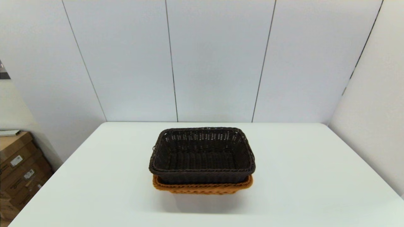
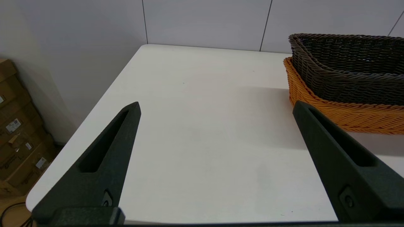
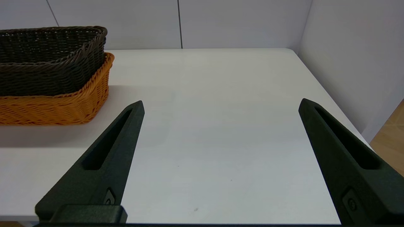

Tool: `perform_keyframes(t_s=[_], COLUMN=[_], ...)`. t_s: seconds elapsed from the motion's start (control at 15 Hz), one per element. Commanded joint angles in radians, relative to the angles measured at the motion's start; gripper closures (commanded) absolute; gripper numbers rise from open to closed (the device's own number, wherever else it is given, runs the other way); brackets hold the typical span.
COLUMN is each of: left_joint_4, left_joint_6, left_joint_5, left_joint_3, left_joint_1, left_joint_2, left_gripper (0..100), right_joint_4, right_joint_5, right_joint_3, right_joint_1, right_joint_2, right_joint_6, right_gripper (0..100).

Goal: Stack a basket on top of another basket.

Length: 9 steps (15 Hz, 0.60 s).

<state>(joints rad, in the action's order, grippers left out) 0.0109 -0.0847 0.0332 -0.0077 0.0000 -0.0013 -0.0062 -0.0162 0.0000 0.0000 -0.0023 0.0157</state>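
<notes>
Nearest the head camera, the orange-tan rectangular wicker basket (image 1: pixel 202 187) rests on the white table (image 1: pixel 300 176), about midway between its left and right edges and a little toward the front edge. Only its braided rim and a strip of its sloping woven wall show from the head view. Nested inside it sits the dark brown, nearly black rectangular wicker basket (image 1: pixel 202 154), upright, its braided rim standing above the orange-tan rim all the way round and its open-weave sides and woven floor bare. The two baskets line up closely, long sides parallel to the table's front edge.

Neither arm appears in the head view. From its wrist camera, the left gripper (image 2: pixel 216 106) hangs over the table's front-left area with its two long black fingers (image 2: pixel 107 151) spread wide, holding nothing, well apart from the stacked baskets. The right gripper (image 3: pixel 221 103) hangs over the front-right area, likewise spread wide and gripping nothing, the stack off to its side.

Brown cardboard boxes (image 1: pixel 19 170) stand on the floor beyond the table's left edge.
</notes>
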Motion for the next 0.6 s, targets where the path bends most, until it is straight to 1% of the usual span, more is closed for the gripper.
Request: perform_keyframes(t_s=[0.07, 0.6], left_joint_4=[0.000, 0.000], left_joint_6=[-0.001, -0.001], left_joint_5=[0.001, 0.001], left_joint_3=[0.000, 0.000], left_joint_1=[0.000, 0.000], left_joint_2=[0.000, 0.000], left_gripper=[0, 0], right_joint_4=[0.000, -0.001], right_joint_5=[0.001, 0.001], right_joint_3=[0.000, 0.000], right_joint_1=[0.000, 0.000], right_joint_2=[0.002, 0.002], right_joint_6=[0.000, 0.000], right_gripper=[0, 0])
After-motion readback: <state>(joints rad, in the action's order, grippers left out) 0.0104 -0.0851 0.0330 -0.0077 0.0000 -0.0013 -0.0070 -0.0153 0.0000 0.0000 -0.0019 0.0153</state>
